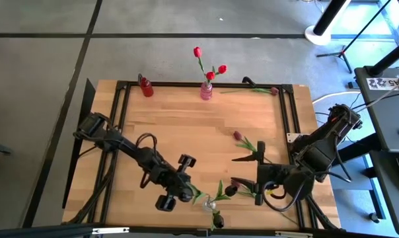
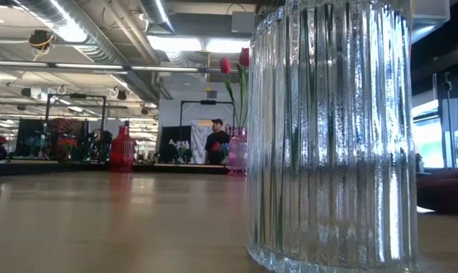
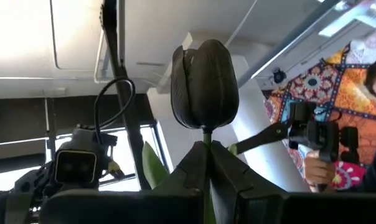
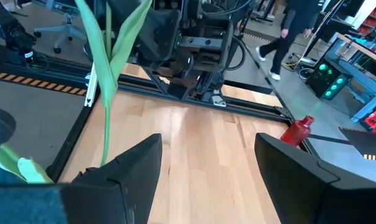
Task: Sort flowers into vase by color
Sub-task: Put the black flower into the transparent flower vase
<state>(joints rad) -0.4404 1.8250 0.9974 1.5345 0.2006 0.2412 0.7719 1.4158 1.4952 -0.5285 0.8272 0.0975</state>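
My left gripper (image 1: pixel 190 192) is near the table's near edge, shut on a near-black tulip (image 3: pixel 204 84) whose bud stands just past the fingertips. A clear ribbed vase (image 1: pixel 211 206) (image 2: pixel 331 136) stands right beside it at the near edge. My right gripper (image 1: pixel 244 170) (image 4: pixel 206 168) is open, just right of the vase, touching nothing. A dark bud (image 1: pixel 231 190) lies just outside its fingers, and a green stem with leaves (image 4: pixel 107 68) rises in front of it. A maroon tulip (image 1: pixel 244 140) lies mid-table. Another tulip (image 1: pixel 260 90) lies by the far edge. My left gripper pinches the tulip's stem (image 3: pixel 206 138) right below the bud, between its two shut fingers (image 3: pixel 191 165). The fingers lie along the stem, with the bud sticking out past their ends. Green leaves (image 3: pixel 154 165) show behind the fingers. The lower stem is hidden by the gripper.
A pink vase (image 1: pixel 206 91) (image 2: pixel 238 152) with three red tulips and a red vase (image 1: pixel 145 86) (image 2: pixel 122 149) stand at the far edge. A dark frame (image 1: pixel 289 112) borders the table. People stand in the room beyond. Bare wood lies at the table's centre and left.
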